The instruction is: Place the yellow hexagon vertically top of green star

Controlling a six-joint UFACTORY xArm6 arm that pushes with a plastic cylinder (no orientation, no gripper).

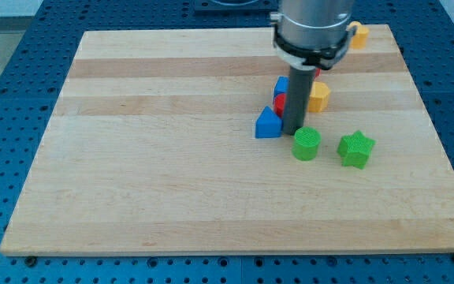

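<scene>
The yellow hexagon (pixel 318 96) lies right of centre on the wooden board, just right of my rod. The green star (pixel 356 149) lies below and to the right of it. My tip (pixel 293 131) rests on the board between a blue block (pixel 268 124) on its left and a green round block (pixel 307 144) at its lower right. The yellow hexagon is above and to the right of the tip, close to the rod's side.
A red block (pixel 279 103) and a second blue block (pixel 281 85) sit behind the rod on its left. Another yellow block (pixel 358 35) lies near the board's top edge, partly hidden by the arm. The wooden board (pixel 172 158) is ringed by a blue perforated table.
</scene>
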